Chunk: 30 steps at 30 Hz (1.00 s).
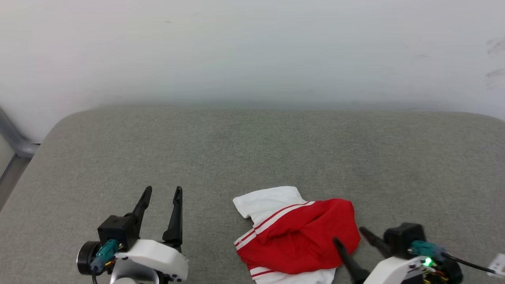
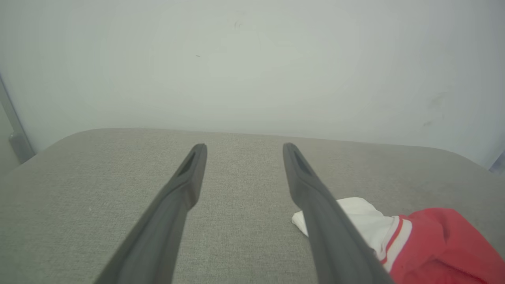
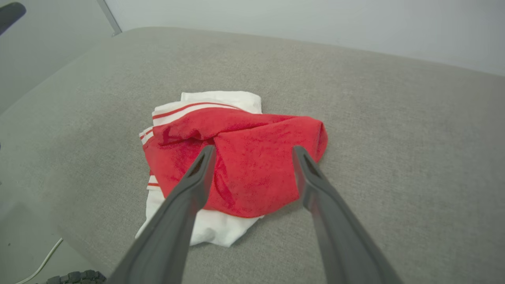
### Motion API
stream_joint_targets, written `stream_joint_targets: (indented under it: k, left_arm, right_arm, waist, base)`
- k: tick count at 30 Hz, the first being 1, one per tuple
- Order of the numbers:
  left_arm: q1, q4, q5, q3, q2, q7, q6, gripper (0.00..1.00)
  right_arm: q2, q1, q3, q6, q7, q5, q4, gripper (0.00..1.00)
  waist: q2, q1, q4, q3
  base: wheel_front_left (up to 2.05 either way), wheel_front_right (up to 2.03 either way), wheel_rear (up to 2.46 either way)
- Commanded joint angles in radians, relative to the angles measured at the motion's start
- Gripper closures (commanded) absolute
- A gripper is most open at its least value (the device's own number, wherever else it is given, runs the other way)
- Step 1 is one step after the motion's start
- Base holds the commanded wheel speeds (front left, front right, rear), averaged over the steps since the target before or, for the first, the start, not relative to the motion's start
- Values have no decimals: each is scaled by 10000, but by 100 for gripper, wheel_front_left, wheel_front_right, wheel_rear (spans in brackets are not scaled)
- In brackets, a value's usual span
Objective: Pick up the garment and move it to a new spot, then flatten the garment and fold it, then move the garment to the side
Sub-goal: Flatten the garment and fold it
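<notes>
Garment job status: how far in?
Done: nothing visible; the garment lies crumpled on the grey pad. In hand: right gripper open, aimed at its red part, no grip; left gripper open, apart from it. Left: pick up, move, flatten, fold, set aside.

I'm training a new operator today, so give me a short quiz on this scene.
1. True or false: the left gripper holds the garment.
2. Which gripper is nearer the garment? A: left gripper. B: right gripper.
3. Fill in: the garment is red and ___.
Key: 1 false, the left gripper is open, apart from it; 2 B; 3 white.
</notes>
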Motion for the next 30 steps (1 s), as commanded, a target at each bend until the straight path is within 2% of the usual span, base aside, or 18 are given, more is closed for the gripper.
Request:
stream_joint_targets:
  k: [1, 7, 13, 16, 26, 27, 29, 30]
  left_arm:
    - [-221, -28, 60, -89, -45, -4, -83, 0]
    - [-553, 89, 153, -380, -217, -38, -264, 0]
    - [-835, 18, 235, -443, -363, -105, -339, 0]
    - [-1016, -33, 273, -432, -474, -114, -360, 0]
    - [-1502, 10, 479, -247, -830, -182, -491, 0]
    - [-1512, 5, 500, -194, -868, -184, -508, 0]
    - [-1470, -14, 556, -83, -914, -187, -535, 0]
    - [-1435, -14, 591, -32, -930, -188, -547, 0]
  right_arm:
    - [-403, -200, 556, -3, 576, 294, 37, 0]
    - [-1683, -700, 2795, -3, 2226, 1217, 172, 0]
    - [-2355, -1389, 4246, -3, 2681, 1667, 635, 0]
    - [-2607, -1929, 4823, -3, 2759, 1629, 1220, 0]
    - [-2556, -2403, 5762, -13, 3058, 2080, 3764, 0]
    - [-2520, -2391, 5786, -13, 3098, 2184, 3957, 25]
    - [-2472, -2449, 5864, -13, 3035, 2225, 4140, 96]
    - [-2443, -2502, 5889, -12, 2996, 2261, 4172, 100]
  waist:
    - [0, 0, 237, 150]
    - [0, 0, 723, 446]
    - [0, 0, 1051, 962]
    - [0, 0, 1184, 1335]
    - [0, 0, 1468, 2071]
    - [0, 0, 1464, 2080]
    - [0, 0, 1424, 2087]
    - [0, 0, 1383, 2069]
  base:
    - [0, 0, 0]
    - [0, 0, 0]
    - [0, 0, 0]
    - [0, 0, 0]
    - [0, 0, 0]
    - [0, 0, 0]
    - [0, 0, 0]
    - [0, 0, 0]
